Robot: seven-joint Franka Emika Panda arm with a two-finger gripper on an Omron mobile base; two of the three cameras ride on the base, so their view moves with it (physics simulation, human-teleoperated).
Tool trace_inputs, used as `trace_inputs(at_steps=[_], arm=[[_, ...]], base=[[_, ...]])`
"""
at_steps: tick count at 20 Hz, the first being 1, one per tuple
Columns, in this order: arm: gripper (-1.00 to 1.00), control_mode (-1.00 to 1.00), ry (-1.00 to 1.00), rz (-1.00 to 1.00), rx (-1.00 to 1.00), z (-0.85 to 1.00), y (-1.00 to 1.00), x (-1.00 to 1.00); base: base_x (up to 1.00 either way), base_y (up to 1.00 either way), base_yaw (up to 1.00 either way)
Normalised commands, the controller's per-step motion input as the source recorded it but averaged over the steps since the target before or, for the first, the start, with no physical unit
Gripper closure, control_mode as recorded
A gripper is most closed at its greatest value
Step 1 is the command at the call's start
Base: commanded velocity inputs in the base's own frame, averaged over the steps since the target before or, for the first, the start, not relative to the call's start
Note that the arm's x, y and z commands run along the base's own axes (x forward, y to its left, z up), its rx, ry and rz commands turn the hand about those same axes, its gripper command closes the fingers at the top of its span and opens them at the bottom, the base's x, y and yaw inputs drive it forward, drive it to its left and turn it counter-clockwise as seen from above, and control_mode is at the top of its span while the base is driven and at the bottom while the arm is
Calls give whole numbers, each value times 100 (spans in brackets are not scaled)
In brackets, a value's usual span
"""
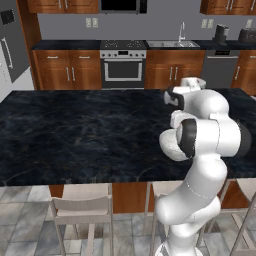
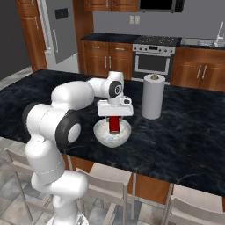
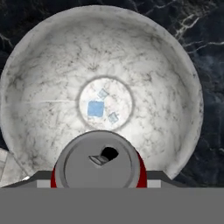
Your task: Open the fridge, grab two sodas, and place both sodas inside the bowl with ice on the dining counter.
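My gripper is shut on a red soda, held upright with its lower end inside the white bowl on the black dining counter. In the hand view the soda's grey top sits just in front of the camera, over the near side of the bowl. A few small ice cubes lie on the bowl's floor. The grey fridge stands far back on the left, also seen as the fridge in the left base view. The second soda is out of view.
A white paper towel roll stands on the counter just right of and behind the bowl. Stools line the counter's near edge. The oven and wooden cabinets run along the back wall.
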Motion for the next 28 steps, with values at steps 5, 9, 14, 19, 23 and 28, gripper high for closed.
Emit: trace_inputs(at_steps=[5, 9, 14, 19, 23, 28], arm=[[100, -100, 2, 8, 1, -16, 0, 21], [100, -100, 4, 8, 2, -12, 0, 19], [100, -100, 1, 9, 1, -15, 0, 0], [100, -100, 1, 9, 1, -16, 0, 4], [100, -100, 4, 9, 2, -14, 0, 14], [100, -100, 3, 9, 1, -14, 2, 7]], base=[[0, 0, 0], [0, 0, 0], [0, 0, 0], [0, 0, 0], [0, 0, 0], [0, 0, 0]])
